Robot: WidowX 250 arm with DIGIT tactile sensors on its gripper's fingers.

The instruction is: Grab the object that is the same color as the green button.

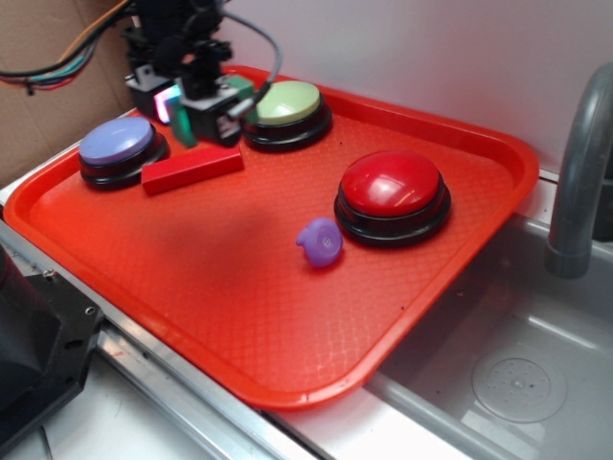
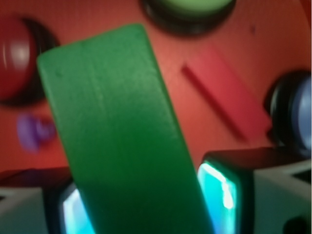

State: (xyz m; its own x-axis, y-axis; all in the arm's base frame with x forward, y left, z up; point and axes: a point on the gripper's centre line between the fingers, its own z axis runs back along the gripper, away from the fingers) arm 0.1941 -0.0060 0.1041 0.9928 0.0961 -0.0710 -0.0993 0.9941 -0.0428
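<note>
The wide front half of the orange plastic tray (image 1: 192,316) lies open. At the back, passage is tight: the long red rectangular block (image 1: 192,170) sits between the lavender-domed button (image 1: 117,146) and pale-green-domed button (image 1: 287,107)

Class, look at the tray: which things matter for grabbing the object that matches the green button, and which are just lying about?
Belong to the job: green block, held in the gripper; green button.

Lying about: red block; red button; lavender button; purple toy; tray; sink.
</note>
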